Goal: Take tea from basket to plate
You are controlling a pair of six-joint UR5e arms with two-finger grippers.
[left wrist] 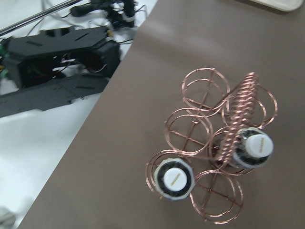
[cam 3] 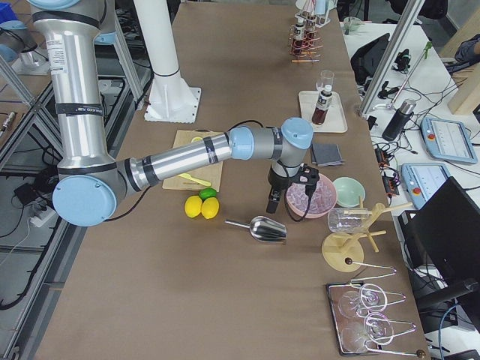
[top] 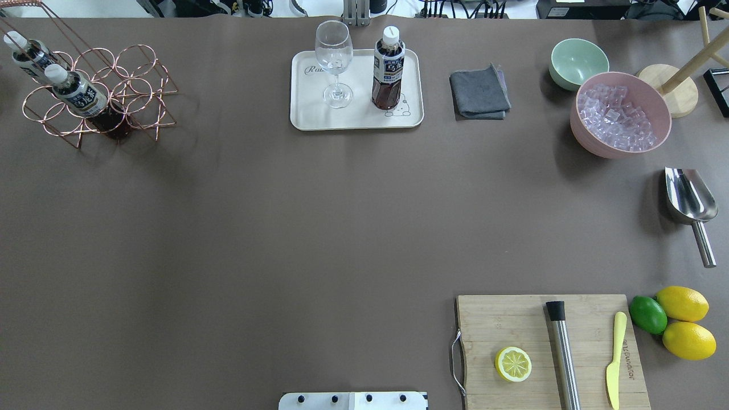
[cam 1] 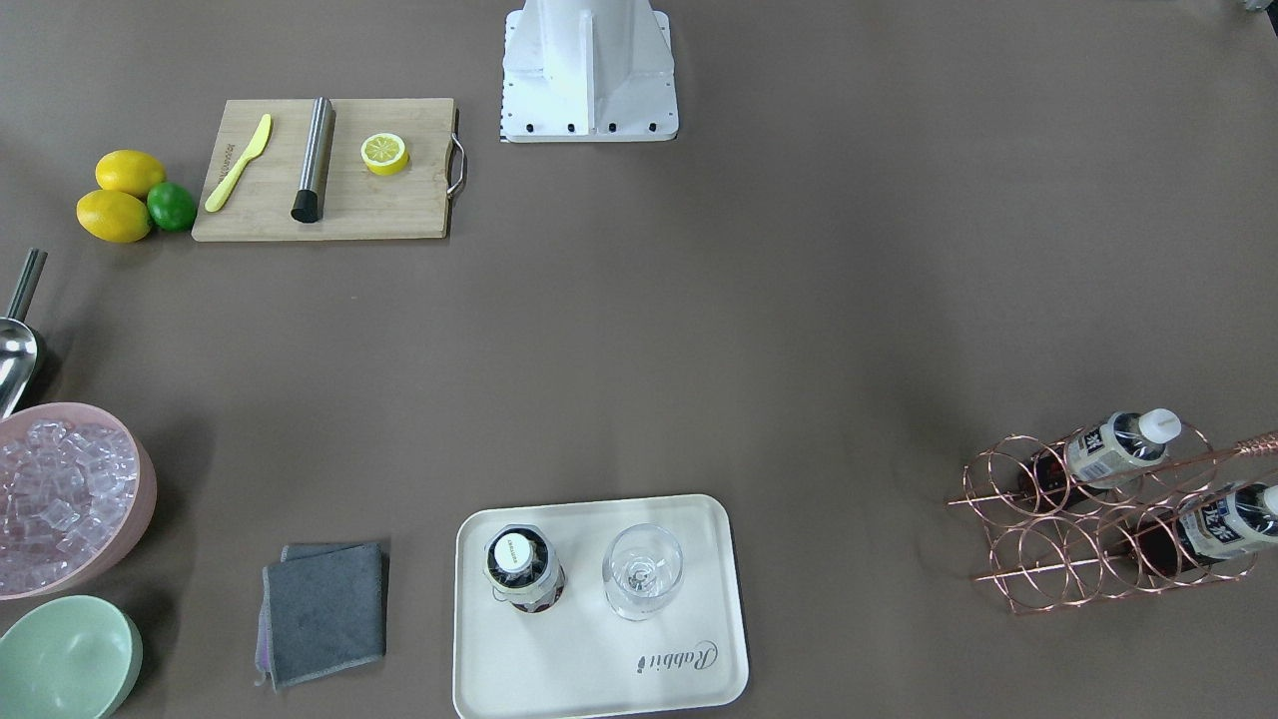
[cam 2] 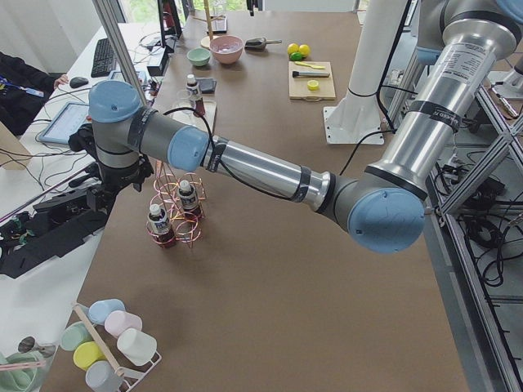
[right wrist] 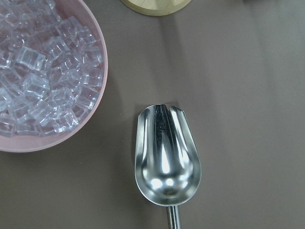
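copper wire of the basket (top: 130, 85) now rings only two bottles (top: 77, 91), both standing in rings with their white caps up; the other four rings are empty. one tea bottle (top: 388, 68) stands upright on the plate (top: 353, 119), just beside a wine glass (top: 334, 57) and not touching it. nothing grips it and neither arm is near it.

judged from that, the move named in the task looks finished for one bottle: it is out of the basket, set on the plate and let go. if a single tea is all that is wanted, only pulling the arms back is left. if every bottle is meant, two carries are still to do.

the left gripper (cam 2: 96, 200) hangs by the basket at the counter (top: 285, 228) edge, and its wrist view looks straight down on the two caps. it is open. the right gripper (cam 3: 273, 206) hangs well apart from all this, over the pink bowl (right wrist: 102, 71) of ice and the metal scoop (right wrist: 167, 157); it is open too.
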